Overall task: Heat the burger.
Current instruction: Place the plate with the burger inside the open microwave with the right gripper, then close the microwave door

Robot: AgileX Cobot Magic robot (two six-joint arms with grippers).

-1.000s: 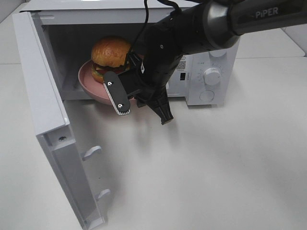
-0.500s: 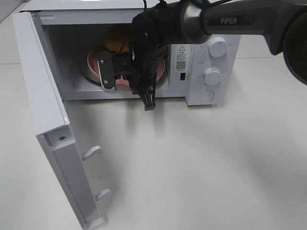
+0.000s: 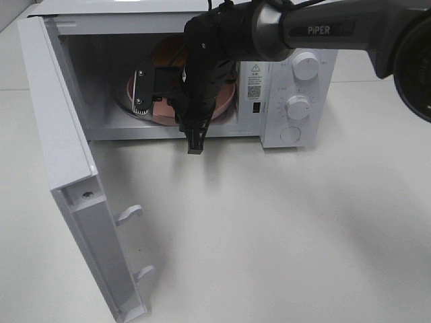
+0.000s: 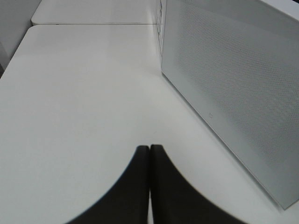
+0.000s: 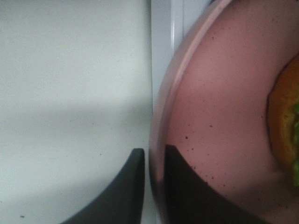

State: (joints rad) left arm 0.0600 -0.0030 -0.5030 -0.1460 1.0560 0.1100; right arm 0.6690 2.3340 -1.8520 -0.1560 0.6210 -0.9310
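Note:
The burger (image 3: 168, 48) sits on a pink speckled plate (image 3: 159, 111) inside the open microwave (image 3: 101, 74), mostly hidden behind my right arm. In the right wrist view only its orange bun and green lettuce edge (image 5: 286, 126) show. My right gripper (image 3: 174, 101) reaches into the cavity. Its fingers straddle the plate (image 5: 219, 102) at the near rim, and the gripper (image 5: 154, 156) is open by a narrow gap, with a sliver of light beside the rim. My left gripper (image 4: 149, 161) is shut on nothing, high over the table beside the microwave's door.
The microwave door (image 3: 64, 134) swings wide open to the left, its perforated outer face (image 4: 233, 79) close to my left gripper. The control panel with two knobs (image 3: 297, 106) is right of the cavity. White tabletop (image 3: 283, 229) lies in front.
My right arm carried the plate and burger from the cavity's mouth deeper into the microwave while the wrist turned. The fingers have eased slightly apart around the rim.

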